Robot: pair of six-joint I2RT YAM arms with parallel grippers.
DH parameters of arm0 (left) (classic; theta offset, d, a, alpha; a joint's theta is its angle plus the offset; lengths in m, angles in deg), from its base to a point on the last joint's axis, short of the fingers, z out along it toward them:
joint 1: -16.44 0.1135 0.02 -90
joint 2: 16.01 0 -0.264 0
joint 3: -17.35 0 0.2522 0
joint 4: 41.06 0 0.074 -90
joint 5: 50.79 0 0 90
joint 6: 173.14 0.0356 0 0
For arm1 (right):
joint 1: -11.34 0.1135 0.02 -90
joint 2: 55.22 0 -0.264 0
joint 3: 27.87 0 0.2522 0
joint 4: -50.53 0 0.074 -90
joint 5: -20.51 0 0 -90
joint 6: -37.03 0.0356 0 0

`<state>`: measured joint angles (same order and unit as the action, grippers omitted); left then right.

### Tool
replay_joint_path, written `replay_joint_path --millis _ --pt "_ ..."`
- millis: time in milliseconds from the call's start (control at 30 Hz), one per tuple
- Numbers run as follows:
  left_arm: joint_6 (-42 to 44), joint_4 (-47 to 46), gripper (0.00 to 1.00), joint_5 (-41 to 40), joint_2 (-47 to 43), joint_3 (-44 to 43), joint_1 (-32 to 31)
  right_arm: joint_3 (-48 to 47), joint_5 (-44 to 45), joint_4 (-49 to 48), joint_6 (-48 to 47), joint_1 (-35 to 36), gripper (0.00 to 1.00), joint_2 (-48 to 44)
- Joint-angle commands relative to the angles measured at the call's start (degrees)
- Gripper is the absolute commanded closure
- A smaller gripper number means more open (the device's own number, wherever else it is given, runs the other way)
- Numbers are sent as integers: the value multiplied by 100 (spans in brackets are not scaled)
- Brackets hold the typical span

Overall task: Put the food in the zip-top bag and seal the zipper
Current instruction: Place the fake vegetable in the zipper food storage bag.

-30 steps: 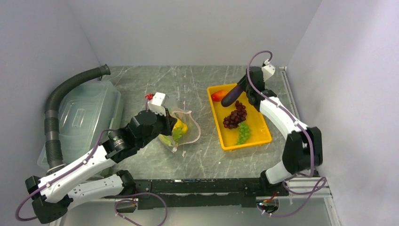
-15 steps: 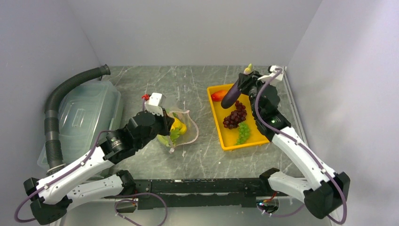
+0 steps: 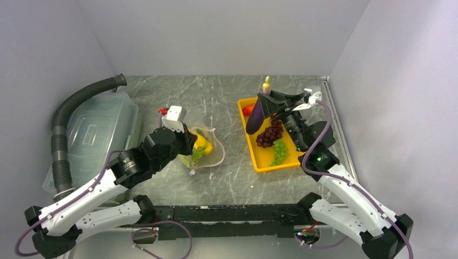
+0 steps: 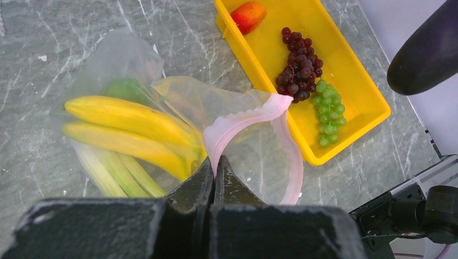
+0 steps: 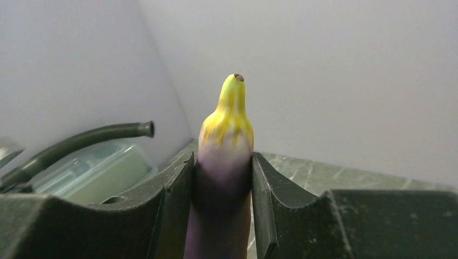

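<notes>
Grey marbled table (image 3: pixel 227 178): left gripper (image 4: pixel 214 164) pinched tight on zipper (image 4: pixel 243 116) of zip-top bag (image 4: pixel 121 59) containing bananas (image 4: pixel 124 116); right gripper (image 5: pixel 222 178) clamps eggplant (image 3: pixel 254 120) above yellow tray (image 3: pixel 270 167) holding grapes (image 3: pixel 270 134).

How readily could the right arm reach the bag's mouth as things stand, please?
Probably yes: the left gripper holds the bag open toward the tray, and nothing stands between it and the right gripper with its eggplant.
</notes>
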<state>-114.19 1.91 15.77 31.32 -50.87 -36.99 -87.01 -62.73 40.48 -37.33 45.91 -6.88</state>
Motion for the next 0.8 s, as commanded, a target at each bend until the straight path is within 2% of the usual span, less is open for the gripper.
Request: replay_joint_path --millis 0,33,200,467,767 --pt "-121 24 100 -90 -127 -357 11 88 -1437 -1021 -396 50 91 -208" --pt "-121 46 100 -88 -128 -377 15 110 -1668 -1168 -421 55 100 -217" --pt "-138 78 100 -38 -145 -401 15 213 -2820 -1937 -331 117 100 -224" --pt "-144 45 100 -22 -68 -412 11 109 -4167 -2937 -28 388 100 180" --pt "-147 -27 100 -29 -99 -372 14 -14 -4761 -3710 -71 1069 100 935"
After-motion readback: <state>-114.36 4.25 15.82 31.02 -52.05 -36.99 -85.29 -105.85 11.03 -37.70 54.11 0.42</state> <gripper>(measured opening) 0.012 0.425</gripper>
